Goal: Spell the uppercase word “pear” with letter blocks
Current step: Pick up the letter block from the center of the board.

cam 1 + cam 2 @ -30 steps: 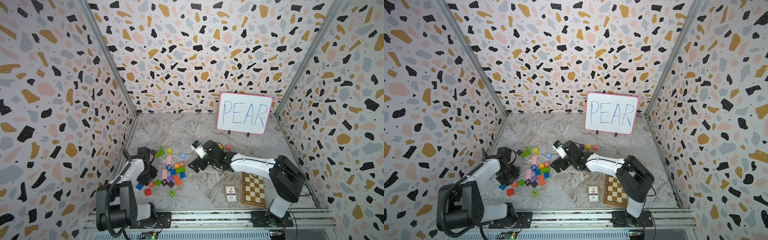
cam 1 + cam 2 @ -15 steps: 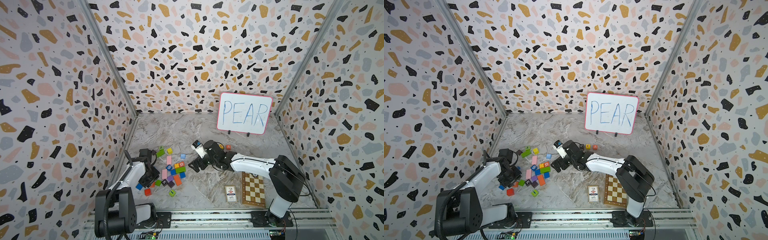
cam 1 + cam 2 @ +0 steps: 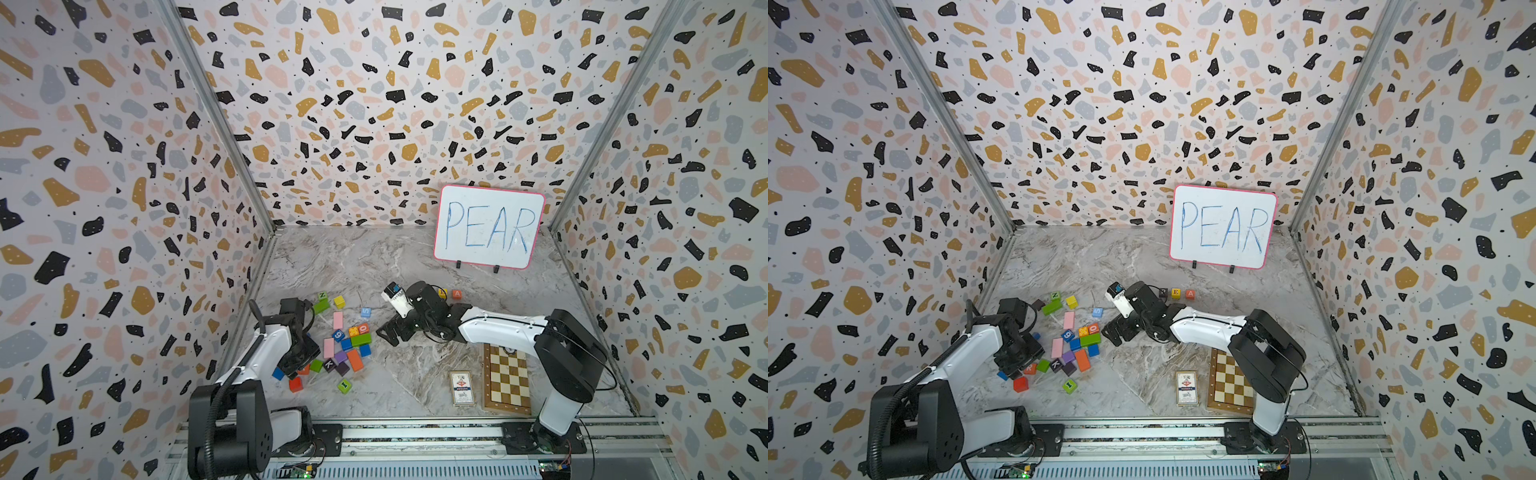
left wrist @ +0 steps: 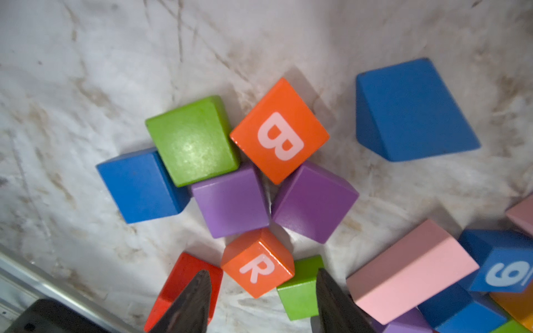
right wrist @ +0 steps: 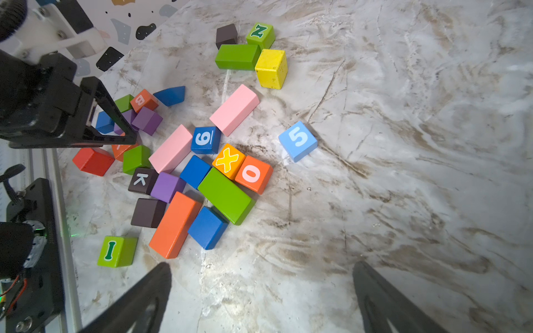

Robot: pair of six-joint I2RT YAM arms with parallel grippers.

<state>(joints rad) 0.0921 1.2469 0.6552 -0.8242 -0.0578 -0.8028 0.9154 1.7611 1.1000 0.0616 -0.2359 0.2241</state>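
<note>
Although the right gripper (image 5: 261,268) hangs spread wide over the table (image 5: 403,144), the left gripper (image 4: 261,284) has parted its jaws and now straddles the R block (image 4: 257,263) in the pile (image 3: 345,345), touching neither side. The P block (image 3: 1163,292), E block (image 3: 1176,293) and A block (image 3: 1190,294) stand rowed before the whiteboard (image 3: 1223,226); R appears the last outstanding.

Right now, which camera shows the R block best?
The left wrist view: the R block is close, its letter plain. Both top views show only a tiny orange speck; the right wrist view shows just a corner.
</note>
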